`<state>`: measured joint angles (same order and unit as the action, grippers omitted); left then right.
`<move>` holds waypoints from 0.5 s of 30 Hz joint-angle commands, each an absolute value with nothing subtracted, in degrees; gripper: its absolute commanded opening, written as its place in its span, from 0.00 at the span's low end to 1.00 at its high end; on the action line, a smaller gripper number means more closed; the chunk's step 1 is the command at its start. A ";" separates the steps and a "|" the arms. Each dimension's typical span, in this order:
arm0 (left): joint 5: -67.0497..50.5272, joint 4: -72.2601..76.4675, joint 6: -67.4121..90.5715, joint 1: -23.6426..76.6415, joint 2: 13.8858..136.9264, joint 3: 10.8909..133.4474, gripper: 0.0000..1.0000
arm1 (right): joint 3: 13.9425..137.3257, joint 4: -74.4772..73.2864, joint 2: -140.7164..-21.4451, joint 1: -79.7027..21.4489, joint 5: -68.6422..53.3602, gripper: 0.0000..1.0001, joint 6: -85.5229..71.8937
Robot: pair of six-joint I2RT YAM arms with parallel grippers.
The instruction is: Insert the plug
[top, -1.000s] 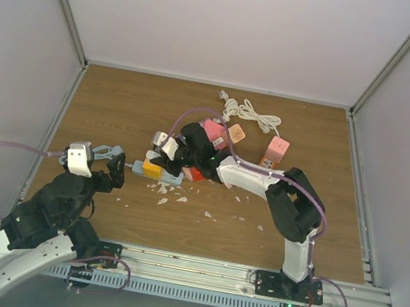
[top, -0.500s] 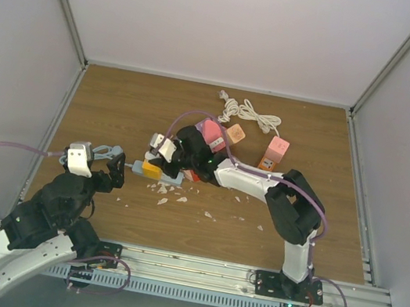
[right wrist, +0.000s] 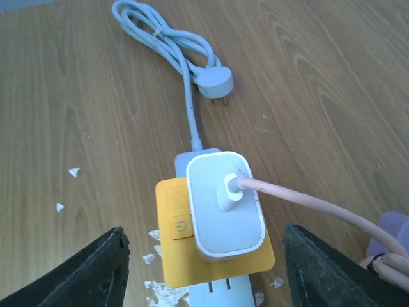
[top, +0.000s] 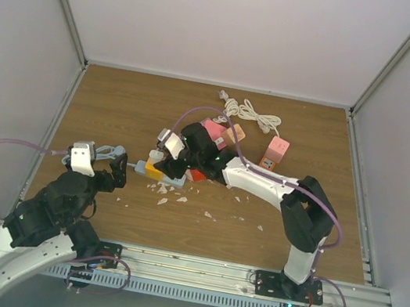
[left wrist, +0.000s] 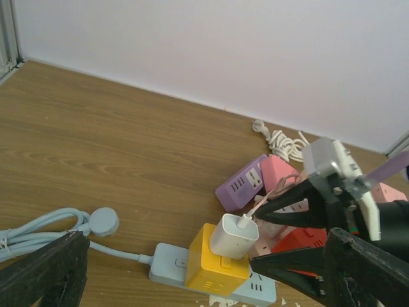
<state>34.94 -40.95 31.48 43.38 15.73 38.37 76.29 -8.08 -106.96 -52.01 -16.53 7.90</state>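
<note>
Wood-grain table (top: 118, 106) is filling a white-walled enclosure; the right arm (top: 263, 184) is reaching across to the middle, and the left arm (top: 52, 210) is hanging back near the left edge.

The right gripper (right wrist: 204, 228) is hovering over the outlets with its jaws spread wide, one finger on either side of the plug and neither touching it; the left gripper (top: 114, 163) is also gaping wide, holding nothing and staying well above a pale blue cord (right wrist: 172, 51).

That cord is running into a pale blue power strip (left wrist: 169, 263) lying flat; a yellow adapter cube (right wrist: 176, 256) is sitting on the strip, and the plug (right wrist: 223, 201) is resting on top of the cube.

Nothing is bracing the strip, so a downward push that is landing off-centre is likely to be sliding it or tipping the cube; a finger catching the cable could also be dragging the plug back out.

The plug is looking like a white, rounded charger block, leaning slightly in the left wrist view; whether it is sitting fully home cannot be told; a pink cable (right wrist: 307, 198) is leaving its face toward the right; white chips (top: 166, 194) are littering the wood nearby.
</note>
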 commanded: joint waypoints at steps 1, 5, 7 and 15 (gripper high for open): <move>35.53 -38.24 32.36 43.24 16.74 38.15 0.99 | 75.86 -9.12 -102.55 -52.03 -18.63 0.68 3.85; 35.82 -38.37 32.65 43.24 16.44 38.25 0.99 | 71.93 -7.50 -98.76 -52.12 -19.29 0.69 1.78; 35.60 -38.26 32.63 43.24 16.35 38.15 0.99 | 70.01 -6.93 -96.74 -52.09 -19.51 0.70 0.40; 23.63 -35.05 29.47 43.24 17.40 40.66 0.99 | 60.75 -2.07 -83.97 -52.08 -4.71 0.73 -10.89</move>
<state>31.33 -40.42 30.98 43.38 16.53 38.48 64.82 -6.20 -90.56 -52.01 -16.58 -2.83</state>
